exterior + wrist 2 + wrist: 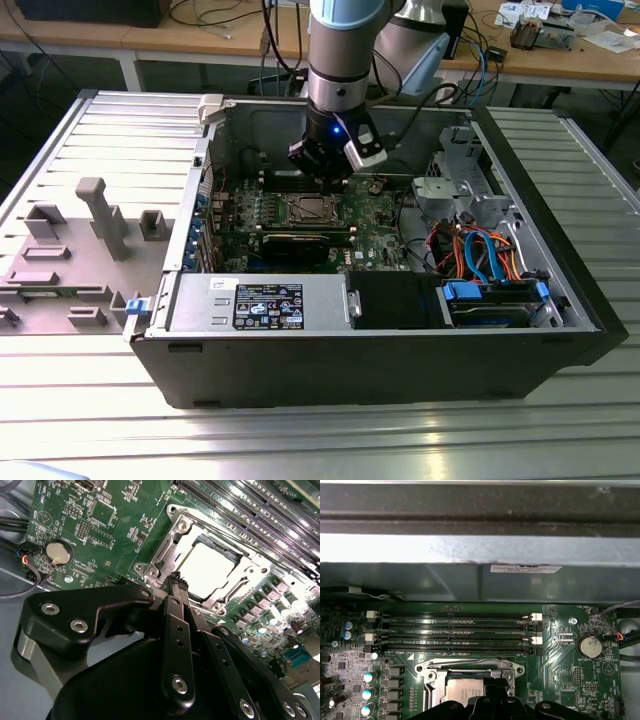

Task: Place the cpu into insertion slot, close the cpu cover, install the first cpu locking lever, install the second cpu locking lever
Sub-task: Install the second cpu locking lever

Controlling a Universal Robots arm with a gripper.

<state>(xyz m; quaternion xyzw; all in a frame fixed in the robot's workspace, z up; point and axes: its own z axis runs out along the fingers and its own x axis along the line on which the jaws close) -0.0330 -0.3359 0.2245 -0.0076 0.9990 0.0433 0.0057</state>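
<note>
Inside the open computer case, the insertion slot (310, 210) sits on the green motherboard. The cpu (207, 570) lies in the slot, its silver top showing through the window of the cpu cover (247, 572), which lies flat over it. A thin metal lever rod (465, 662) runs along one edge of the slot (427, 669). My gripper (175, 577) hovers just above the slot's edge, its fingers shut together with nothing between them. In the exterior view my gripper (325, 178) hangs over the back side of the slot. The cpu (462, 692) is partly hidden by the gripper (495, 690).
Long black memory slots (455, 632) run beside the socket, near the case wall (470, 585). A coin battery (590, 645) sits on the board. A power supply (260, 300) and a drive bay with blue and orange cables (480, 260) line the front. Grey fixture blocks (100, 215) stand at the exterior view's left.
</note>
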